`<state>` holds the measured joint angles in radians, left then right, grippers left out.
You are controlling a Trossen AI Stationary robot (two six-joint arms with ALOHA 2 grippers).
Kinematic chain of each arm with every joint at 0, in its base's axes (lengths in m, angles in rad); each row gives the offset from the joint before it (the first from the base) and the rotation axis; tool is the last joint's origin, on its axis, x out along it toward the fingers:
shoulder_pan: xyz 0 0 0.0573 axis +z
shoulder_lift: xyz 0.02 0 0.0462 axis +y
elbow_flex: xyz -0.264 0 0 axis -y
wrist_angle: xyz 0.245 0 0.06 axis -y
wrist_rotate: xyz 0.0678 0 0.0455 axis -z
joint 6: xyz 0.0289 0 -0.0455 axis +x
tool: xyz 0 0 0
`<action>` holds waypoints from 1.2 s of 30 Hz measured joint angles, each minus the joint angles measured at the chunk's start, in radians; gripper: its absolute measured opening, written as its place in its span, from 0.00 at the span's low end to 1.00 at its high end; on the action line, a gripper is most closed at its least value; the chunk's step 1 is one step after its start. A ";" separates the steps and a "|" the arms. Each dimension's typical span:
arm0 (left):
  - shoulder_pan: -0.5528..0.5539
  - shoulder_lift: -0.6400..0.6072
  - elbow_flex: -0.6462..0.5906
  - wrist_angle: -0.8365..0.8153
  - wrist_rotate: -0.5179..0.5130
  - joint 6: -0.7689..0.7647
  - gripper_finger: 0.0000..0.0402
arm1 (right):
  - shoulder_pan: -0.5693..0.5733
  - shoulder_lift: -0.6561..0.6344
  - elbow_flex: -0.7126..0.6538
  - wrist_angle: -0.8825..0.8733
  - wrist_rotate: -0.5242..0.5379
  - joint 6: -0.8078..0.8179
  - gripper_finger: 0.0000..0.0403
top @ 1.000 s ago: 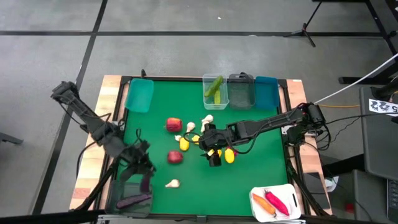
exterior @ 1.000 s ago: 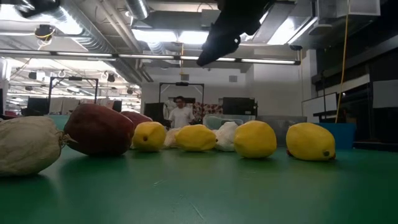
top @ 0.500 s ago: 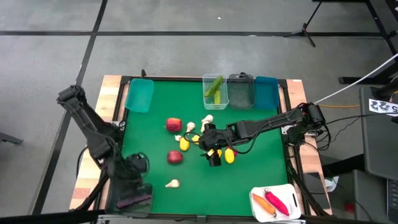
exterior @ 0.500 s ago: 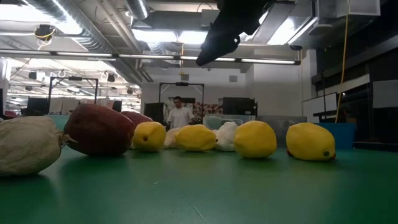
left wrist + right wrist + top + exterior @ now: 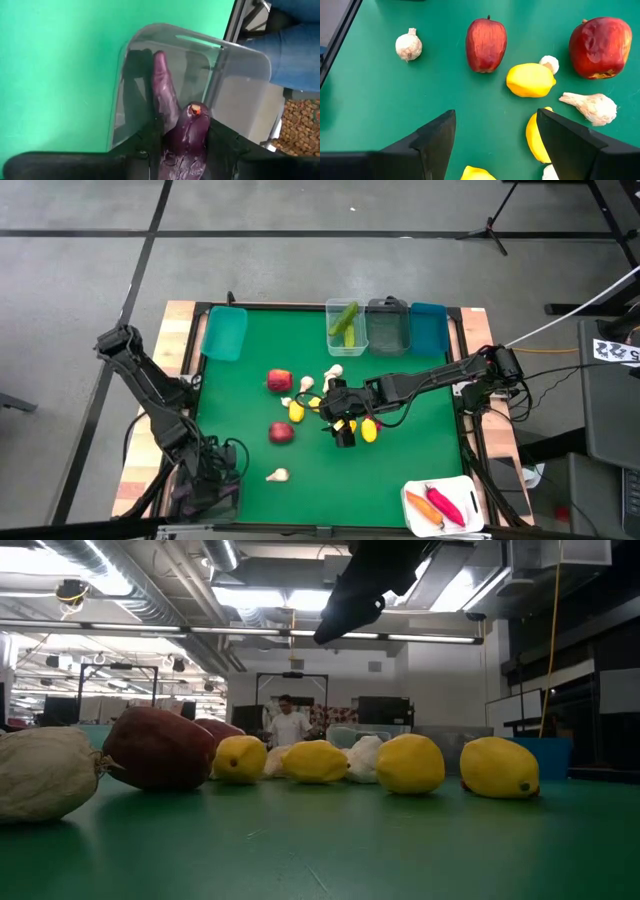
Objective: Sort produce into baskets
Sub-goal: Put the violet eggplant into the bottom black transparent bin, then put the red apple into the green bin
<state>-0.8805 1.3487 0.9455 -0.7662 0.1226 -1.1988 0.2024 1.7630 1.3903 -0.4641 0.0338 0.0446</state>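
Note:
My left gripper point(image 5: 208, 480) hangs over the see-through grey basket point(image 5: 235, 65) at the table's near left corner, shut on a dark purple eggplant point(image 5: 187, 140). A second eggplant point(image 5: 162, 90) lies on that basket's floor. My right gripper point(image 5: 495, 145) stands open above the mid-table produce, touching nothing: yellow lemons point(image 5: 530, 80), red apples point(image 5: 486, 44), white garlic point(image 5: 408, 45). The low view shows it point(image 5: 350, 605) well above the lemons point(image 5: 410, 763). Green cucumbers point(image 5: 345, 320) lie in the clear basket at the far edge. My left gripper pinches the eggplant's body point(image 5: 182, 150) between its two fingers point(image 5: 150, 142), slanting down from above. The eggplant lies along the fingers, and its orange-tipped end point(image 5: 193, 110) sticks out past them over the basket. Whether it touches the eggplant below, I cannot tell.
Along the far edge stand a teal basket point(image 5: 224, 332), the clear basket point(image 5: 330, 340), a dark grey basket point(image 5: 388, 327) and another teal one point(image 5: 428, 327). A white basket point(image 5: 412, 492) at the near right holds a carrot and peppers. A person stands far behind the table.
My left gripper has carried the eggplant toward the table's near left corner and down, tipping from nearly level to steeply downward, and now hangs over the see-through grey basket. The eggplant stays in its hold. My right arm has kept still.

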 joint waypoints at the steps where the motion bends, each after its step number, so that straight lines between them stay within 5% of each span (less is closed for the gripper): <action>1: 0.006 0.000 0.000 0.000 -0.001 0.001 0.28 | 0.000 0.000 0.000 0.000 0.000 0.000 0.69; 17: 0.136 0.000 0.000 0.143 0.017 0.133 0.28 | 0.000 0.000 -0.051 0.049 0.000 -0.001 0.69; 29: 0.111 0.000 0.000 0.161 0.155 0.092 0.55 | 0.000 0.001 -0.059 0.058 -0.053 0.001 0.69; 36: 0.065 -0.002 0.000 0.014 0.253 -0.015 0.58 | 0.000 0.001 -0.058 0.059 -0.053 0.002 0.69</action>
<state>-0.8155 1.3471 0.9459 -0.7519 0.3752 -1.2140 0.2024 1.7641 1.3319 -0.4053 -0.0189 0.0471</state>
